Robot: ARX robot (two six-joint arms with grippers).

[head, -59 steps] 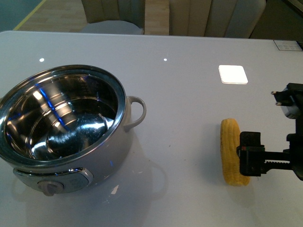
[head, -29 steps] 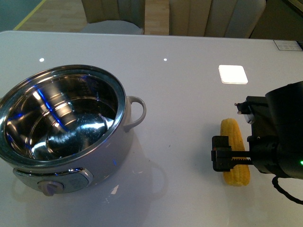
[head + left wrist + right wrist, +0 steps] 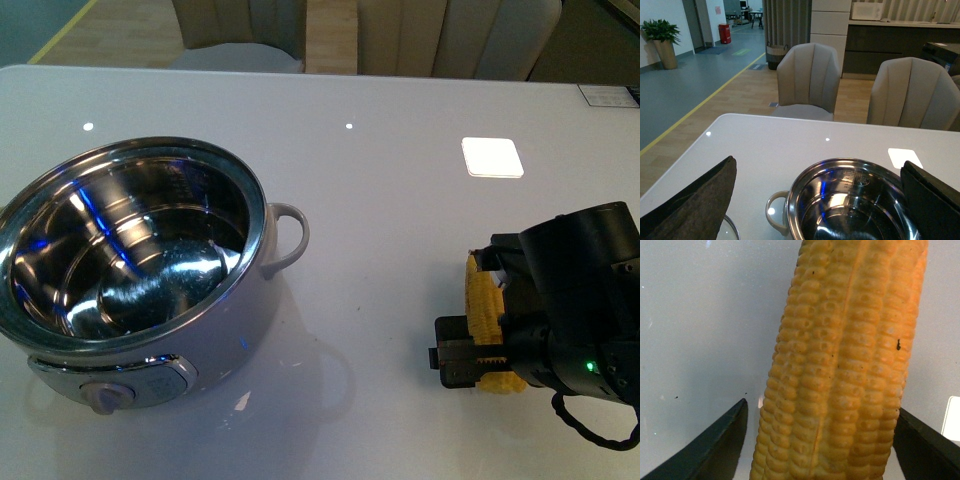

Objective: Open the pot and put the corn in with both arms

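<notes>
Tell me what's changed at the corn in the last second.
The right hand moved down over the corn. Its open fingers now straddle the cob with gaps either side, nothing gripped yet. The corn has not shifted, and the pot sits open as before.

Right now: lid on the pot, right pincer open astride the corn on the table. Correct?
Wrong on the lid: the front view shows the pot uncovered, its bare steel interior exposed. The rest holds: the right pincer is open astride the corn on the table.
</notes>
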